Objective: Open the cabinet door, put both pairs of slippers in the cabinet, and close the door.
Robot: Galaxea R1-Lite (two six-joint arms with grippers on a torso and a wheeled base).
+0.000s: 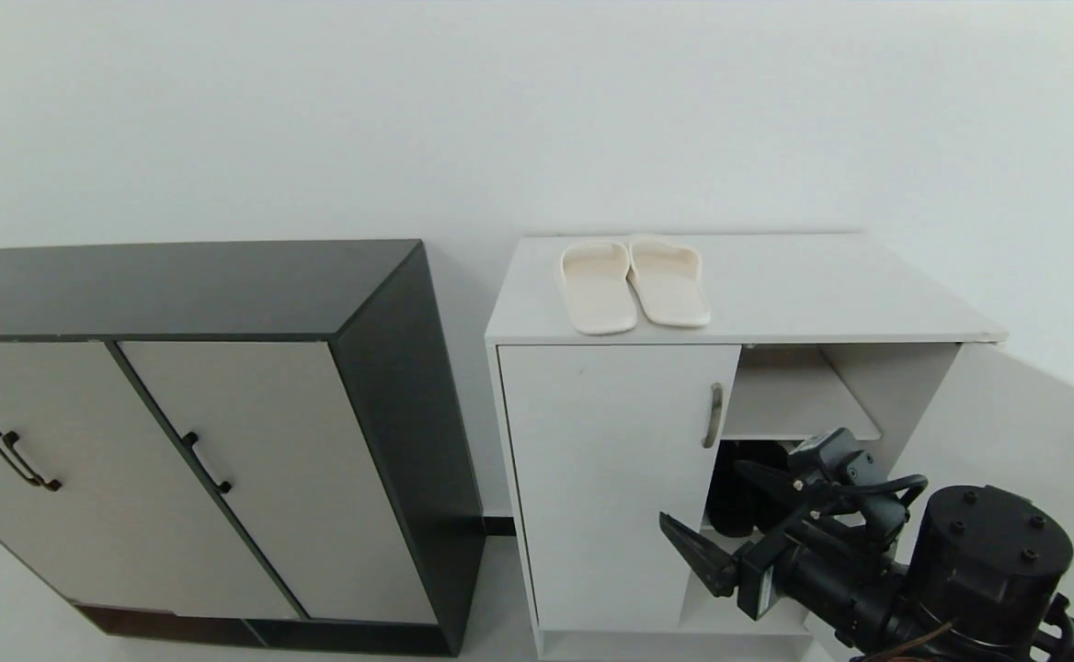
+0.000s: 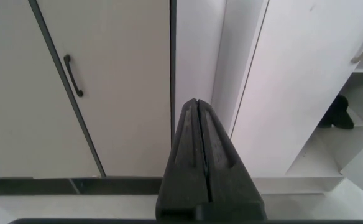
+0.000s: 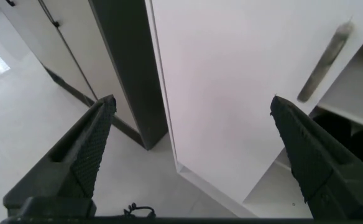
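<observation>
On the cabinet top: a pair of cream slippers (image 1: 634,285) lies side by side, touching, toward the left of the white cabinet (image 1: 822,303), toes toward the wall.
Cream slippers, look: plain open-toed slides with a wide strap and smooth pale soles, lying flat.
White cabinet, left half: covered by a closed white door (image 1: 611,478) with a slim vertical metal handle (image 1: 714,416) at its right edge.
White cabinet, right half: open to view, with a bare shelf (image 1: 794,395) across the upper part.
Lower compartment: dark slippers (image 1: 744,487) stand just behind the door's edge, under the shelf; partly hidden by the gripper, so their shape is hard to tell.
Right gripper (image 1: 702,492): low in front of the white cabinet, at the level of the lower compartment; fingers spread wide, nothing between them. In the right wrist view it (image 3: 192,102) faces the closed door and handle.
Right gripper to slippers: near the dark slippers but apart from them; the cream pair is well above it, on the top.
Left gripper (image 2: 197,106): fingers pressed together, gripping nothing, pointed at the gap between the two cabinets.
Dark cabinet (image 1: 178,285): just left of the white one, black top and sides, pale doors closed, with three dark handles in view.
</observation>
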